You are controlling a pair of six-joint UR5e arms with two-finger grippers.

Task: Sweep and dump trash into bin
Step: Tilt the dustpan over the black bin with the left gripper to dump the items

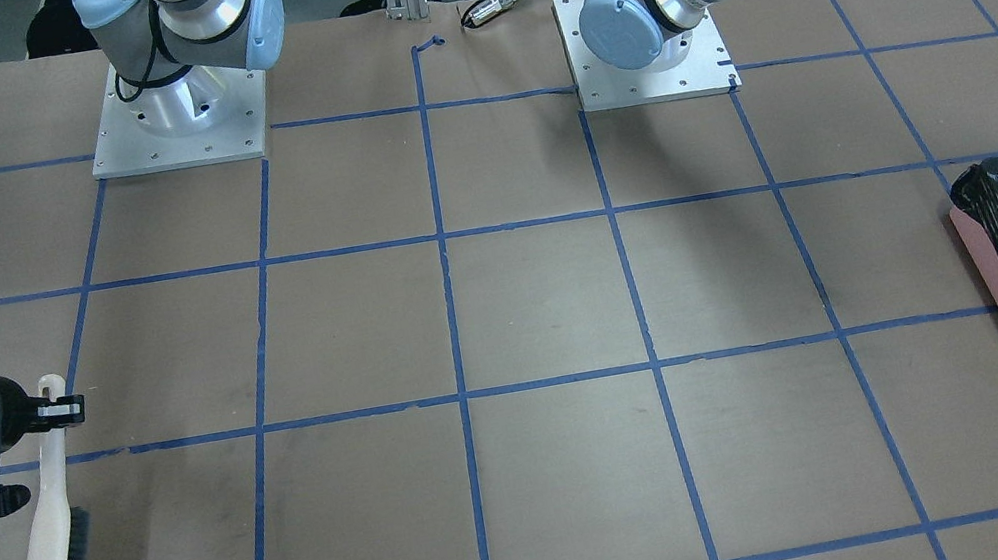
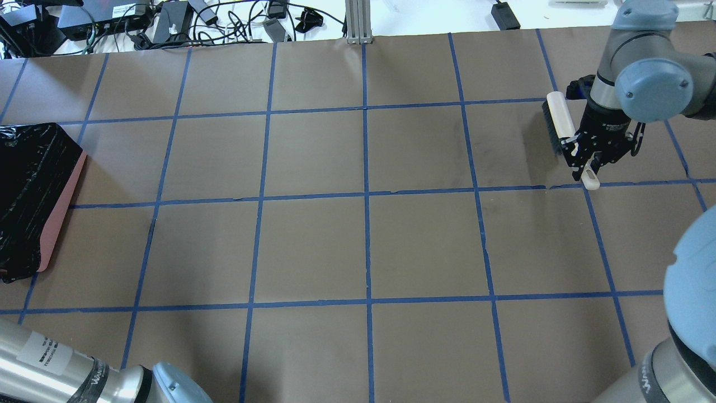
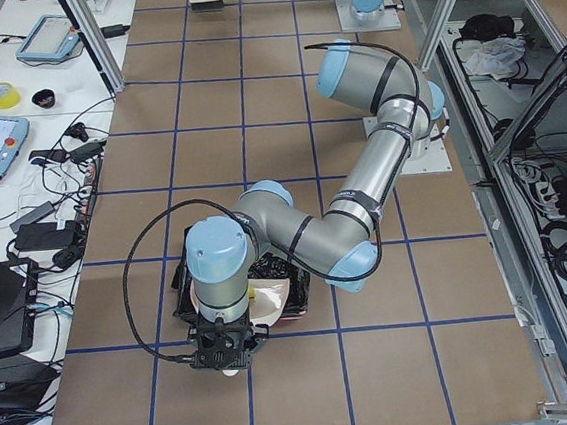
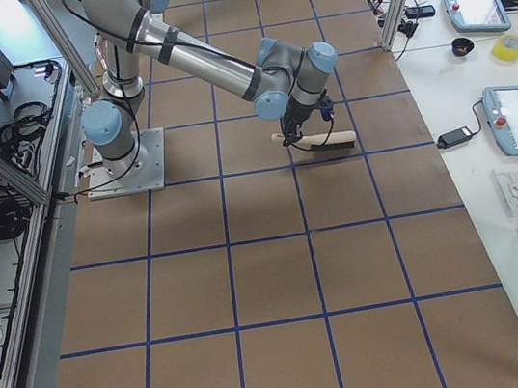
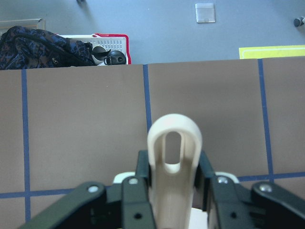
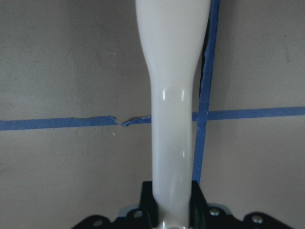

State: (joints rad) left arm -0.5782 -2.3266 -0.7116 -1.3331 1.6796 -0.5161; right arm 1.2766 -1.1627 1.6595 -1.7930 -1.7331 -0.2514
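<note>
Trash is not seen anywhere on the counter (image 2: 313,252): none of the 3 pieces is shown on the taped squares in the overhead view, so the sweeping is judged to be done. The bin (image 2: 62,204), pink and lined with a black bag, is placed at the 9 o'clock edge of that view and is partly cut off by the frame. In the left side view the dustpan (image 3: 275,299) is held over the bin's opening by the left gripper (image 5: 174,164), which is hung at the counter's end just past the bin. In the left wrist view its fingers (image 5: 143,167) are pinched on the dustpan's beige loop handle. Whether the pieces lie in the bag or in the pan cannot be told, since the bin's inside is hidden by the arm and the dark plastic. The dump is therefore judged to be under way or just completed. At about 2 o'clock in the overhead view the brush (image 2: 559,117) is clamped by its white handle in the fingers of the right gripper (image 2: 588,168), low over the counter and well apart from the bin. What is left, by this reading, is for the emptying to be finished and the 2 tools to be set down.
</note>
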